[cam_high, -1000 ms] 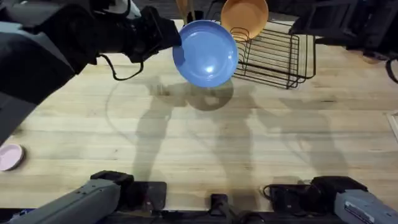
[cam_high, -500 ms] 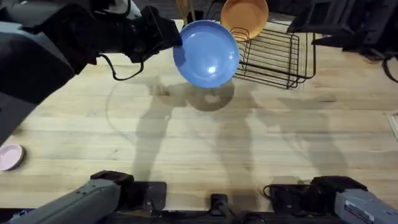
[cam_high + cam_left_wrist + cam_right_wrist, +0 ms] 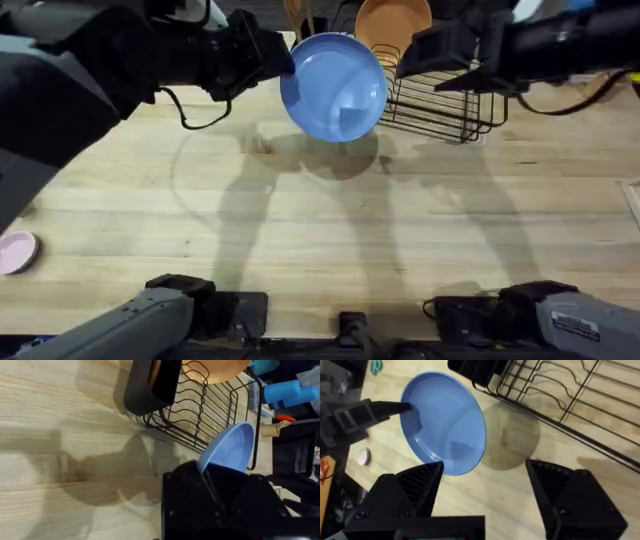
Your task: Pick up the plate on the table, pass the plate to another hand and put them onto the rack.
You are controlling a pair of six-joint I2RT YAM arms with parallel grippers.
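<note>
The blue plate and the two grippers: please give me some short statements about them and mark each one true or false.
1. The left gripper holds the plate by its rim, above the table. True.
2. The right gripper is shut on the plate. False: its fingers are open and do not touch the plate.
3. An orange dish stands in the rack. True.
4. The blue plate is already in the rack. False: it is in the air beside the rack.
5. A small pink dish lies in the rack. False: it lies on the table, at its left edge.
</note>
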